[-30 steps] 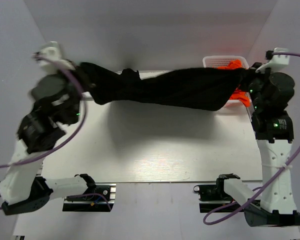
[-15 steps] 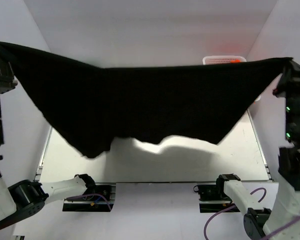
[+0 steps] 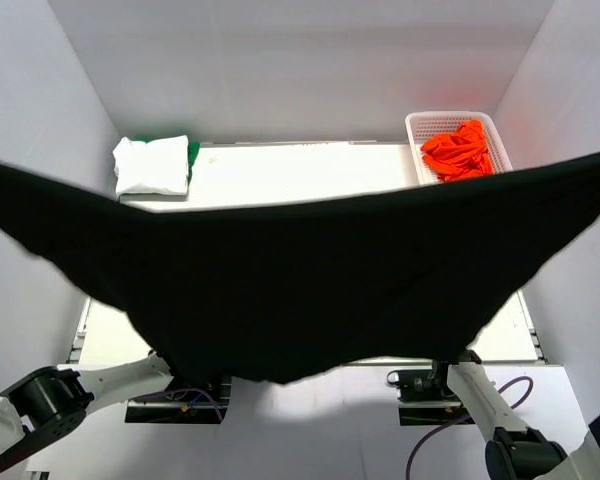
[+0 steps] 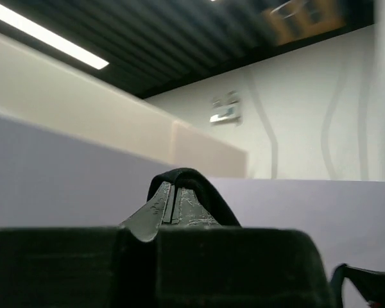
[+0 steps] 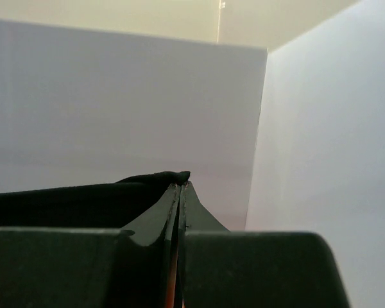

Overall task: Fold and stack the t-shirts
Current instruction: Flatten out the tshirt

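The large black t-shirt (image 3: 300, 280) hangs spread wide across the top view, high above the table and close to the camera. Both grippers are out of the top view, past its left and right edges. In the left wrist view my left gripper (image 4: 173, 192) is shut on a fold of the black shirt (image 4: 202, 192). In the right wrist view my right gripper (image 5: 181, 189) is shut on the black shirt's edge (image 5: 83, 202). A folded white shirt (image 3: 152, 165) lies on a green one (image 3: 191, 152) at the table's back left. Orange shirts (image 3: 460, 150) fill a basket.
A white mesh basket (image 3: 418, 125) stands at the table's back right corner. White enclosure walls stand on three sides. The table's (image 3: 300, 175) far strip shows above the shirt; the arm bases (image 3: 160, 375) sit at the near edge.
Both arms have swung the black shirt from the air over the table's far side up and toward the camera, spreading it wide. The white and green stack is now uncovered.
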{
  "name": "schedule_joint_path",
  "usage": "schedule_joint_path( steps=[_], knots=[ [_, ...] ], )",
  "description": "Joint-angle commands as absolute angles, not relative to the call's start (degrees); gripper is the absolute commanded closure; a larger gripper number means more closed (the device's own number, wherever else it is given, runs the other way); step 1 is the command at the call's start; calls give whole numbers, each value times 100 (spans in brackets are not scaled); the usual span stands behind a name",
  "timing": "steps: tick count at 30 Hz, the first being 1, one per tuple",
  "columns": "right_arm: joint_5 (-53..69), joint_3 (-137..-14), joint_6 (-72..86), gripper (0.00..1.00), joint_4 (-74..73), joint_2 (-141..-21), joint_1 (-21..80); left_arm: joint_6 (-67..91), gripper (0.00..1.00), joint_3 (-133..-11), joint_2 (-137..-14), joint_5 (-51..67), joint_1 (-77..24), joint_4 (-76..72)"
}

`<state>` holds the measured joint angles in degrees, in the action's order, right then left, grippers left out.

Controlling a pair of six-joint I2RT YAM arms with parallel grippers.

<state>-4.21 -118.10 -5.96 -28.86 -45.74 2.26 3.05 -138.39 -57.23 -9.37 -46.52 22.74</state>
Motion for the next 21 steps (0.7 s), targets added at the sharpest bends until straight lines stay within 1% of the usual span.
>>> schedule_joint_path(
  steps=[1,5,8,10,11,13,17,18,20,21],
  knots=[
    [-457,-11962,-695,100,-2505,-4475,211,737,100,-13825,-5801,446,-4570,1390],
    [-378,-11734,-615,100,-2408,-4237,211,940,100,-14054,-6003,658,-4438,1248],
    [-308,-11628,-589,100,-2461,-4210,211,888,100,-13869,-6003,475,-4386,1352],
    [-290,-11427,-510,100,-2452,-4201,220,669,100,-13738,-6091,89,-4386,1502],
    [-264,-11104,-510,100,-2435,-4236,202,581,100,-13659,-6169,-51,-4386,1555],
    [-316,-10847,-414,100,-2295,-4332,211,221,100,-13264,-6223,-587,-4386,1556],
    [-448,-9715,-212,100,-1899,-4570,211,-508,100,-12412,-6363,-1738,-4491,1196],
    [-448,-9416,-176,100,-1846,-4692,220,-701,100,-12027,-6415,-2332,-4491,934],
    [-413,-8783,-35,100,-1504,-4869,202,-1202,100,-11612,-6591,-3089,-4491,469],
    [-404,-8606,-35,100,-1285,-5017,202,-1369,100,-11141,-6644,-3294,-4491,257]
  ],
)
